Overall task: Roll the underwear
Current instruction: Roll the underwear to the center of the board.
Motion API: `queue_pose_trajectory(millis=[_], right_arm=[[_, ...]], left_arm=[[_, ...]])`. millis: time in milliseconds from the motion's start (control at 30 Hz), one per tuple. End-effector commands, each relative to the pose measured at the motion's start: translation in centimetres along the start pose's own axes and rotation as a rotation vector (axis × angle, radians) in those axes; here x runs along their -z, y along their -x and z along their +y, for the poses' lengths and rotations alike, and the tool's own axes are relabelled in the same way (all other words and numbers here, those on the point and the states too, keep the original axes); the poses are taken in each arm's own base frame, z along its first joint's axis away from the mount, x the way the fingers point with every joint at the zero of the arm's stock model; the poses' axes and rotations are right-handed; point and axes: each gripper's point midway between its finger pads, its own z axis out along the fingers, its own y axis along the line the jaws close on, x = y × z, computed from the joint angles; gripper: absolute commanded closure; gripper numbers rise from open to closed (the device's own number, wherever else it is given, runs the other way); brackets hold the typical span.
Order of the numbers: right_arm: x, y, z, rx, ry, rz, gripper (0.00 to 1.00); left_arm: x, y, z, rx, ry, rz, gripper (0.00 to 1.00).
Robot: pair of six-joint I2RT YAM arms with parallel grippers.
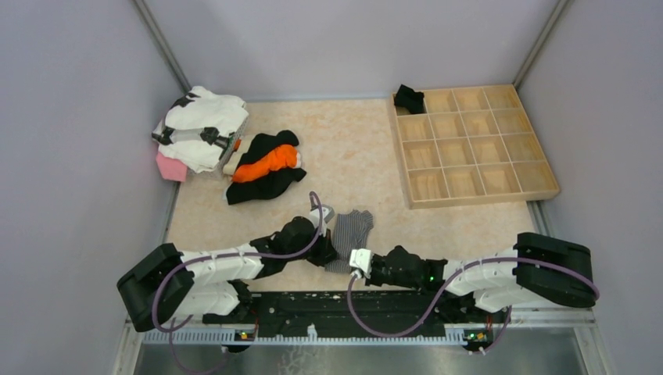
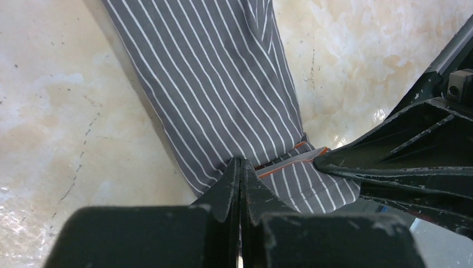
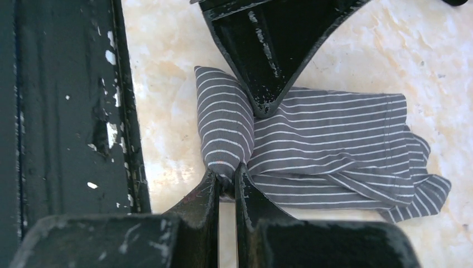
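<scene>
Grey striped underwear (image 1: pixel 353 229) flat, near end bunched up

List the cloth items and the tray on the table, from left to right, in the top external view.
white clothes pile → black and orange garment → grey striped underwear → wooden compartment tray

Far right: 1 wooden grid tray (image 1: pixel 485 198). Far left: white clothes pile (image 1: pixel 203 125), pink block (image 1: pixel 170 166), black-and-orange garment (image 1: pixel 266 168) beside.
</scene>
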Motion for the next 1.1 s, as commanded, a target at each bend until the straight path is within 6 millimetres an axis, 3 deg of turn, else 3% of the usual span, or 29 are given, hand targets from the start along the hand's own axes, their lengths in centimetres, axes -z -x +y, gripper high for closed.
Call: queue_pose_trajectory(millis=[0,467,833,933,1067], right_arm=[[0.3,2.4,0.1,-0.166,-0.019,-0.106,1.00],[0.6,1.1,0.0,-0.586,0.016,-0.073,1.00],[0.5,-2.1,-0.5,-0.855,-0.026,0.077,1.00],[0.5,-2.9,-0.4,-0.889,-0.038,0.116,1.00],[0.3,-3.8,-0.5,-0.927,-0.046,0.163,1.00]], left_arm=[[0.3,-0.4,-0.4,-0.011,-0.035,-0.003,1.00],[0.5,-0.4,-0.5,-0.006,-0.041,-0.001,1.00],[0.3,-0.3,-0.7,-0.001,-0.043,-0.001,1.00],[0.4,0.3,-0.7,0.004,-0.032,-0.018,1.00],[1.2,3.1,-1.0,0.019,0.009,-0.097,1.00]])
